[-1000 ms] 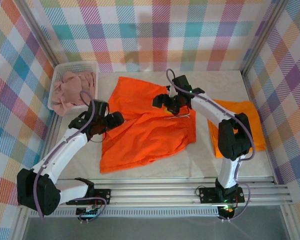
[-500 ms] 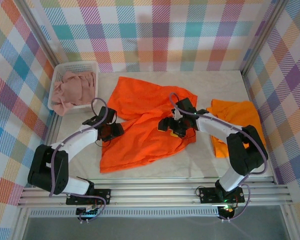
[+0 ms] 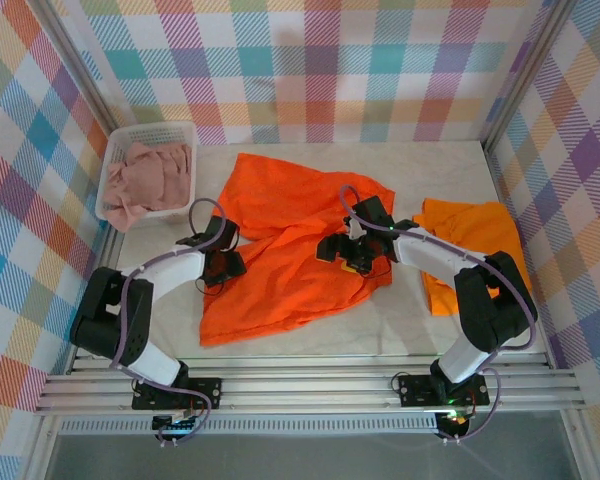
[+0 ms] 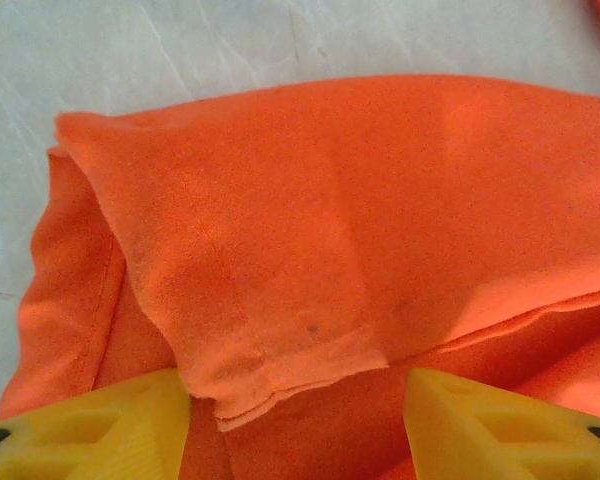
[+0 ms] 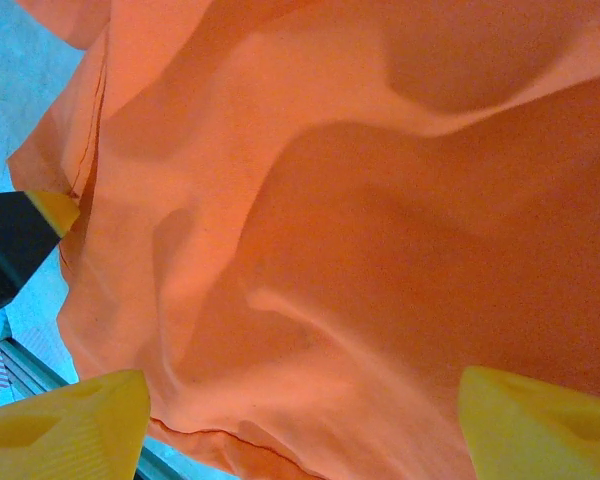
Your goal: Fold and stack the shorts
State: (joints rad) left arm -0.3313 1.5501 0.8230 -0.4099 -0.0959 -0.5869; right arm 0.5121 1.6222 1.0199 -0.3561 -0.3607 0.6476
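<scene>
Left gripper (image 4: 298, 400) half open astride a corner of the orange shorts (image 4: 310, 220), lower frame; right gripper (image 5: 300, 420) wide open, empty, above cloth.
Likely grasping for the fold: next, left gripper closes on cloth.

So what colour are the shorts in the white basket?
Dusty pink. The shorts in the basket show best in the top external view.

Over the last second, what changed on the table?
Right gripper came from the far part of the spread orange shorts toward the near side, onto their right half, jaws open. Left gripper crept a little nearer along their left edge, jaws open around a fold of cloth. Unchanged: the spread shorts' rough outline, folded orange shorts at right, pink shorts in the basket.
</scene>
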